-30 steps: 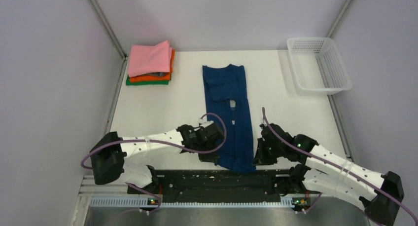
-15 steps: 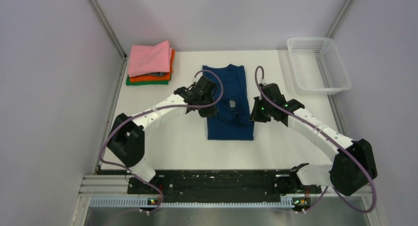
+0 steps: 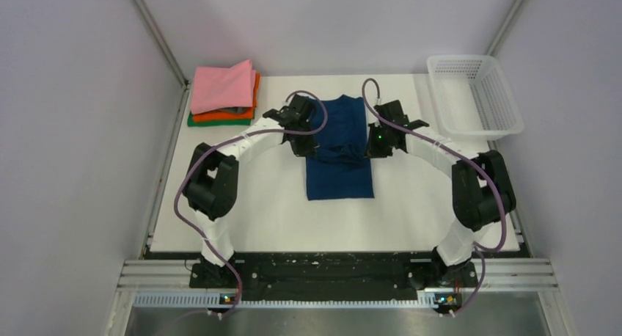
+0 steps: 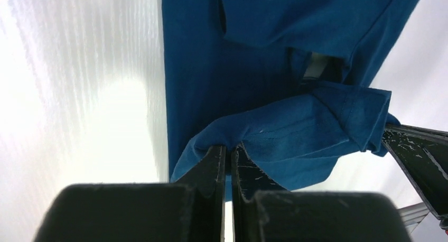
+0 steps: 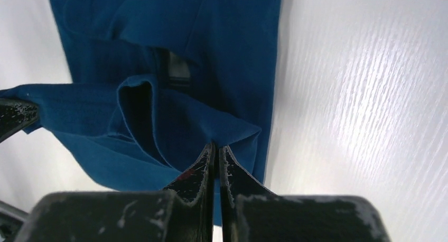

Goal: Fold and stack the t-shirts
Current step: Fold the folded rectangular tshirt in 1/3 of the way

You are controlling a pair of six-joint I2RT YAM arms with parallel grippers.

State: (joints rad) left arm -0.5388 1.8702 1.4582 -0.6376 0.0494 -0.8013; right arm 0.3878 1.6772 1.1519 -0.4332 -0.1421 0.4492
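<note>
- A white table (image 3: 257, 204) fills the overhead view, walled in by pale panels; treat its middle as the hub of a clock, with 6 o'clock at the robot's near edge.
- Two white-and-black arms rise from the 6 o'clock edge and bow outward; the left arm (image 3: 242, 141) curves by way of 9 o'clock and the right arm (image 3: 440, 145) by way of 3 o'clock; both reach in towards the middle.
- The navy t-shirt (image 3: 339, 174) lies as a narrow strip running from the hub towards 12 o'clock; its near part lies flat on the table; one edge is lifted and doubled over the far part, with loose folds in the cloth.
- A white mesh basket (image 3: 475, 97) sits at 2 o'clock, well apart from the navy t-shirt.
- A folded stack sits at 10 o'clock: the pink t-shirt (image 3: 222, 86) on top, the orange t-shirt (image 3: 235, 116) under it, the green t-shirt (image 3: 213, 121) at the bottom.
- The left gripper (image 3: 306, 147) is at the strip's 9 o'clock edge; in its wrist view the left gripper (image 4: 229, 149) has its jaws clenched on a bunched corner of blue cloth (image 4: 238, 67).
- The right gripper (image 3: 372, 147) is at the strip's 3 o'clock edge; in its wrist view the right gripper (image 5: 216, 147) pinches the raised blue edge (image 5: 211, 41) tight; the lifted cloth spans between the two grippers.
</note>
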